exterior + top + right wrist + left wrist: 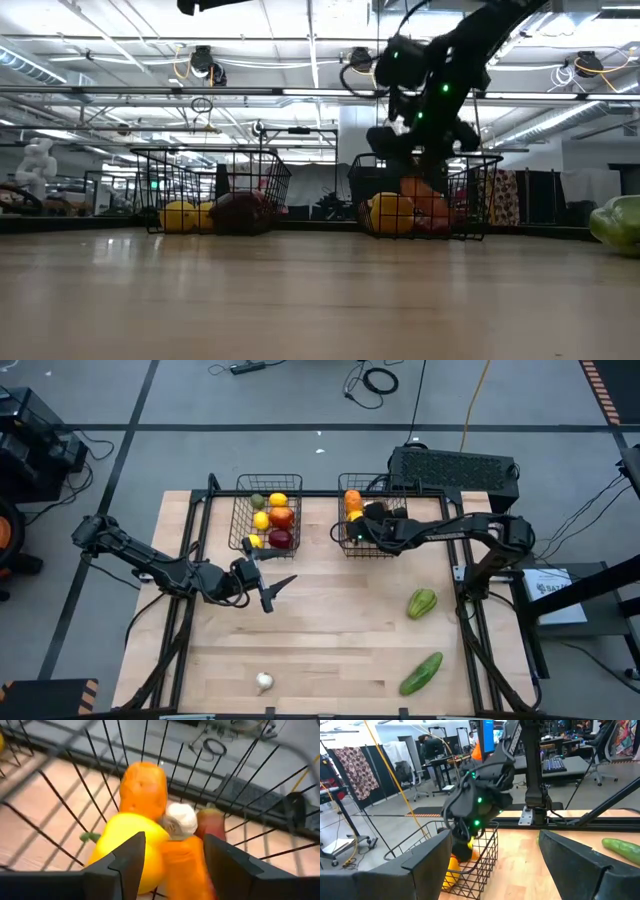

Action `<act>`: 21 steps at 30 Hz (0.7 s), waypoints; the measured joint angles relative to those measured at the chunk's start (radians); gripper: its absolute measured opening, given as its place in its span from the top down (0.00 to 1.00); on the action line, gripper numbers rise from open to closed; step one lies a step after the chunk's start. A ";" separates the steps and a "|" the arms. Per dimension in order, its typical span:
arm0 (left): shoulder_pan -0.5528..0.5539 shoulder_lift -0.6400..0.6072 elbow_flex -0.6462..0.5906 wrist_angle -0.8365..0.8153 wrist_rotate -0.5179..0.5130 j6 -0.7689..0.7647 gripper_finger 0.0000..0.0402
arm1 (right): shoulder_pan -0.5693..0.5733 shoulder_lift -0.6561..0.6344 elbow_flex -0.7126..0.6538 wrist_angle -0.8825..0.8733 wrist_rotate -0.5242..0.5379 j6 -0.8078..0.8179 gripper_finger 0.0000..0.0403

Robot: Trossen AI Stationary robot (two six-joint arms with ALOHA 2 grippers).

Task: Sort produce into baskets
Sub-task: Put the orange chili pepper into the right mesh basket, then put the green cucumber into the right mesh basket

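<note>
I see a grey floor (300, 400) around my wooden table (330, 630), crossed by dark tape lines, with loose cables (375, 380) at the top of the frame. Across the room, ceiling strip lights (310, 92) glow over desks and office chairs (422, 785). A patterned cloth (355, 767) hangs upper left.

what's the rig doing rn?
Sorting produce into two baskets. The right pincer is down in the right basket, fingers apart above a carrot lying among a yellow pepper and garlic. The left pincer waits open over the table. The left basket holds fruit. A cucumber, another green vegetable and a garlic bulb are still loose.
</note>
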State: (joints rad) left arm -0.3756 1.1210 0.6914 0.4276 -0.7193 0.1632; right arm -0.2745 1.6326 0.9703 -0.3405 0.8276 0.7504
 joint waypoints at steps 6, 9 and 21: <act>0.000 0.000 0.000 -0.002 0.001 0.000 0.24 | -0.027 0.069 0.000 0.008 -0.023 0.031 0.46; 0.000 0.000 0.000 -0.011 0.002 0.000 0.24 | -0.024 0.068 0.000 0.027 -0.013 -0.001 0.42; 0.000 0.000 0.000 -0.054 0.004 0.007 0.24 | 0.267 -0.313 0.001 -0.086 -0.023 -0.164 0.34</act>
State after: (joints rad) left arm -0.3756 1.1213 0.6914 0.3738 -0.7151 0.1700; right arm -0.0076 1.3195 0.9710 -0.4262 0.8044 0.5860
